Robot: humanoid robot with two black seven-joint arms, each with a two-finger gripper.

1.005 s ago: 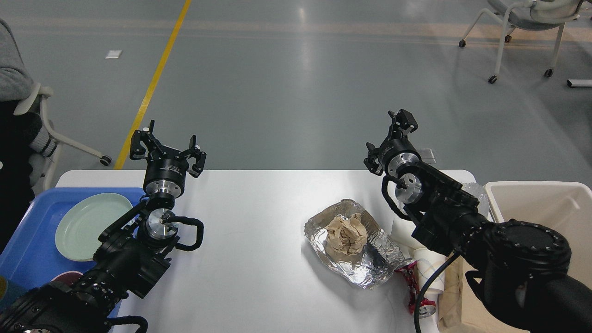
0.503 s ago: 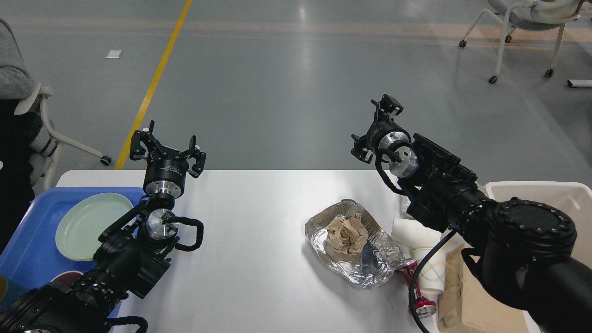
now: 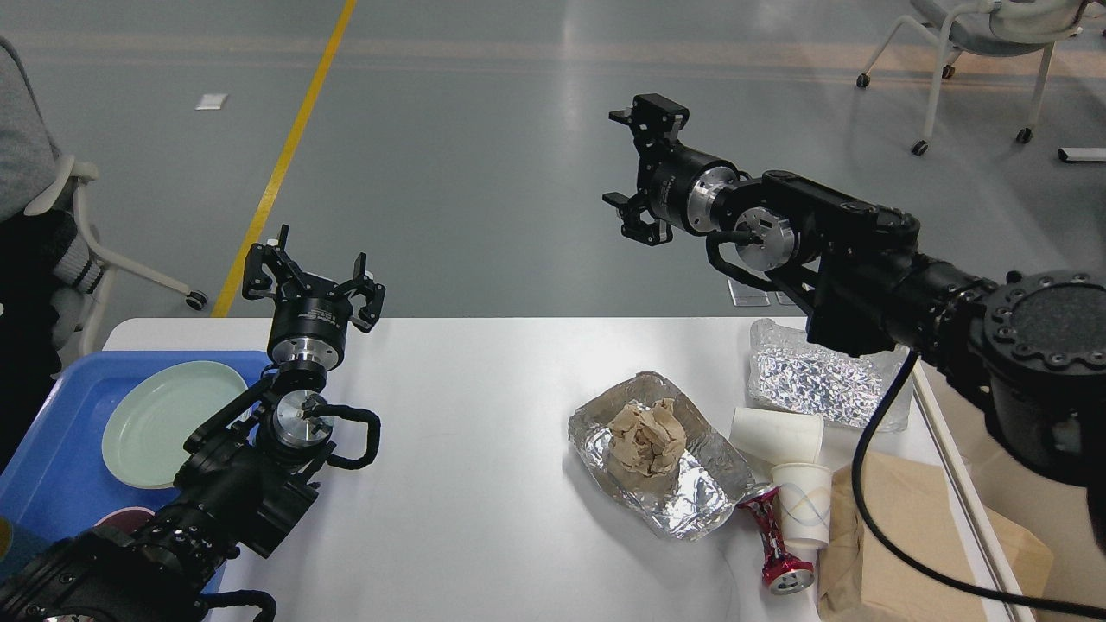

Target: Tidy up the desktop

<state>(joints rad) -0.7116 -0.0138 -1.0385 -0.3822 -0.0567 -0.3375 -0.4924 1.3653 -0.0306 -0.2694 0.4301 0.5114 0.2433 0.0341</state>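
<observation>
The white desktop (image 3: 484,536) holds litter on its right half. A foil tray (image 3: 691,497) with a crumpled brown paper ball (image 3: 644,436) lies right of centre. Some shiny clear packaging lies behind it. Two white paper cups (image 3: 778,432) (image 3: 802,514), a crushed red can (image 3: 773,553) and a brown paper bag (image 3: 916,536) lie at the right front. My left gripper (image 3: 313,269) is open and empty above the table's back left edge. My right gripper (image 3: 629,168) is open and empty, raised high beyond the table's far edge.
A blue tray (image 3: 52,466) at the left holds a pale green plate (image 3: 164,423) and a dark red dish (image 3: 117,518). The beige bin's rim (image 3: 959,484) runs along the table's right side, mostly hidden by my right arm. Chairs stand on the floor behind.
My right arm has risen and swung up and to the left, off the table's right end, uncovering the shiny clear packaging, the cups and the paper bag. The left arm has not moved.
</observation>
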